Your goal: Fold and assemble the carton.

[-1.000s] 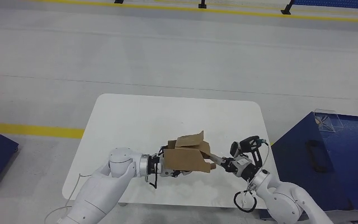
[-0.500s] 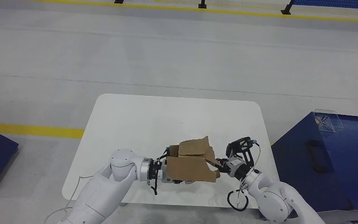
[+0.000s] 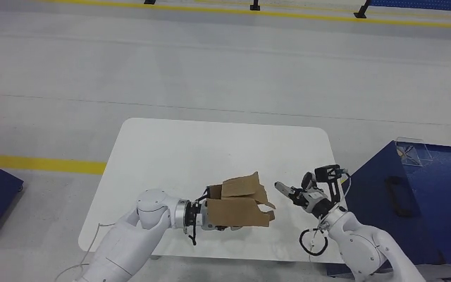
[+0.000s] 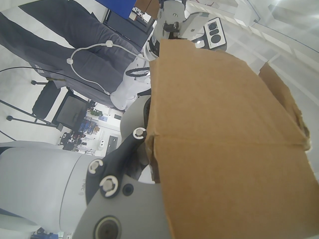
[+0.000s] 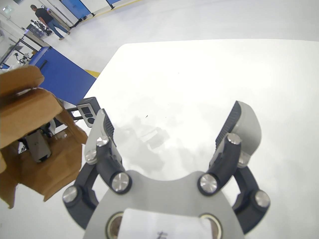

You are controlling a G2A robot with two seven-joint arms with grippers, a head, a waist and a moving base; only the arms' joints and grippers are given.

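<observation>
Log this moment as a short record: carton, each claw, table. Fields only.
carton: brown cardboard, partly folded, flaps loose, over the near part of the table
left claw: shut on the carton's end nearest its own arm
right claw: open, empty, apart from the carton, off its other end
table: white, rounded corners
task state: carton not yet assembled
</observation>
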